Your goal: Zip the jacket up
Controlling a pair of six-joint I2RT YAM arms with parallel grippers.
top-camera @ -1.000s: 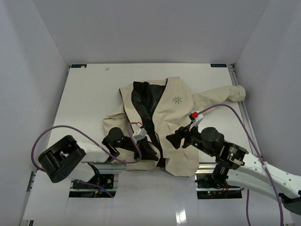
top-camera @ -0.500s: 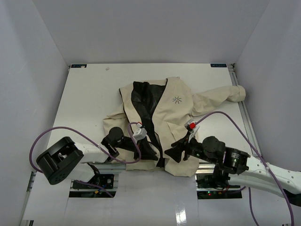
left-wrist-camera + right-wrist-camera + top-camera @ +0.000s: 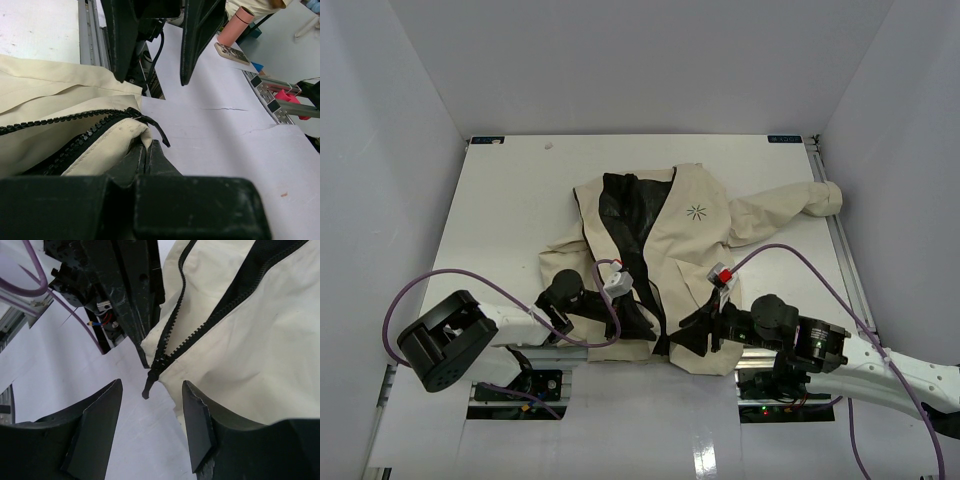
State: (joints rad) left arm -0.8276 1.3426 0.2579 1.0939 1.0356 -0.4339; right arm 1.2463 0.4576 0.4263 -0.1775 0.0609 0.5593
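From above, the jacket [image 3: 692, 228] lies spread on the table [image 3: 500, 220], collar far, hem near, its front open so the black lining shows. The left gripper [image 3: 638, 320] sits on the near hem left of the opening. The right gripper [image 3: 692, 328] is just beside it on the hem's right side.

In the left wrist view, the left gripper [image 3: 147, 151] has its fingers [image 3: 131, 165] pressed together, pinching the cream hem of the jacket [image 3: 50, 90] right at the bottom end of the zipper [image 3: 75, 117]. The zipper pull [image 3: 156, 131] sticks out just past them. Beyond, the right gripper [image 3: 152, 79] hangs spread wide, holding nothing.

In the right wrist view, the right gripper [image 3: 152, 389] has its fingers [image 3: 97, 430] spread far apart. The zipper pull [image 3: 146, 390] lies between the tips, touching neither. The left gripper [image 3: 144, 354] stands clamped at the hem corner of the jacket [image 3: 250, 340].
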